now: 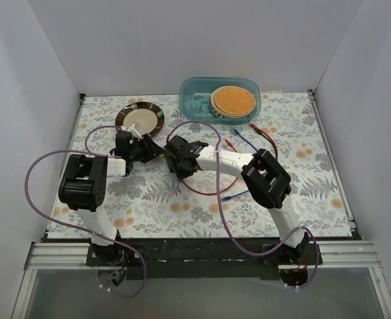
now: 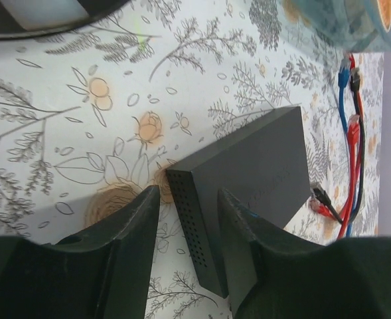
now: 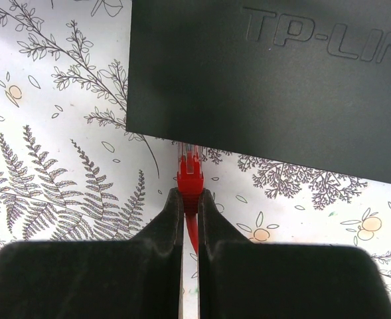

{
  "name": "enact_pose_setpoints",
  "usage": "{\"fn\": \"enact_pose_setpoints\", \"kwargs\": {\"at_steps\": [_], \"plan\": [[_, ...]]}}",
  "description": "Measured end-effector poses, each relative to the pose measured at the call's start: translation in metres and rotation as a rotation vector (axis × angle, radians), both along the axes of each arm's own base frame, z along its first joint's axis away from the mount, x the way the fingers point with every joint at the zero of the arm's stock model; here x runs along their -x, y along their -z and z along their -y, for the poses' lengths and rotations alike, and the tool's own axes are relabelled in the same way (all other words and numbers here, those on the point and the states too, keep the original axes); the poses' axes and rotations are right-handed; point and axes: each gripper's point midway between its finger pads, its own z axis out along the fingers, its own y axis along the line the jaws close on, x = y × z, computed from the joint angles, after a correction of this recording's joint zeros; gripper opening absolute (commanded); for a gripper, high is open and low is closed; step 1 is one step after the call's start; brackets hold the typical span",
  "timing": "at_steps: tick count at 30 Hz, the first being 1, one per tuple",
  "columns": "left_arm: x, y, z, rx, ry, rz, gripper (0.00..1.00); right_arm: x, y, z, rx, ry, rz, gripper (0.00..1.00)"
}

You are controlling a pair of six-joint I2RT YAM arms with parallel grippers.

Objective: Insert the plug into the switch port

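Observation:
The flat dark grey switch box (image 3: 268, 80) with raised lettering fills the top of the right wrist view. It also shows in the left wrist view (image 2: 261, 166) and between both grippers in the top view (image 1: 156, 151). My right gripper (image 3: 190, 194) is shut on a red plug (image 3: 190, 178). The plug's clear tip touches the box's near edge; the port itself is hidden. My left gripper (image 2: 187, 199) is open and straddles the box's perforated end. Its left finger (image 2: 125, 246) stands clear of the box. From above, my left gripper (image 1: 139, 147) and right gripper (image 1: 178, 156) face each other.
A round dark-rimmed plate (image 1: 140, 119) lies behind the left gripper. A blue-green tub (image 1: 220, 98) with a round woven mat stands at the back. Loose red cable (image 1: 208, 189) and blue cable (image 1: 238, 194) lie right of the box. White walls enclose the table.

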Motion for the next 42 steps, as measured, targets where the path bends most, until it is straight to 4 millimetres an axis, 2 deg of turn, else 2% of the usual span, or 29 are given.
{"fn": "enact_pose_setpoints", "kwargs": {"at_steps": [6,9,12,15,21,42], "plan": [[-0.017,-0.005,-0.01,0.038,-0.042,0.033,0.4,0.0,0.0,0.0,0.0,0.001,0.0,0.01],[-0.028,-0.001,-0.003,0.08,-0.018,0.035,0.39,0.0,0.0,0.0,0.0,0.001,0.0,0.01],[-0.034,0.01,0.006,0.125,0.015,0.017,0.31,0.0,0.0,0.0,-0.001,0.001,-0.001,0.01],[-0.037,0.011,0.013,0.162,0.053,0.015,0.31,0.0,0.0,0.0,0.0,0.002,-0.001,0.01],[-0.029,0.011,0.021,0.183,0.1,0.018,0.29,0.0,0.0,0.0,0.0,0.003,-0.001,0.01],[0.001,0.01,0.025,0.105,0.17,0.078,0.28,0.014,0.001,0.018,0.094,0.004,-0.076,0.01]]}}
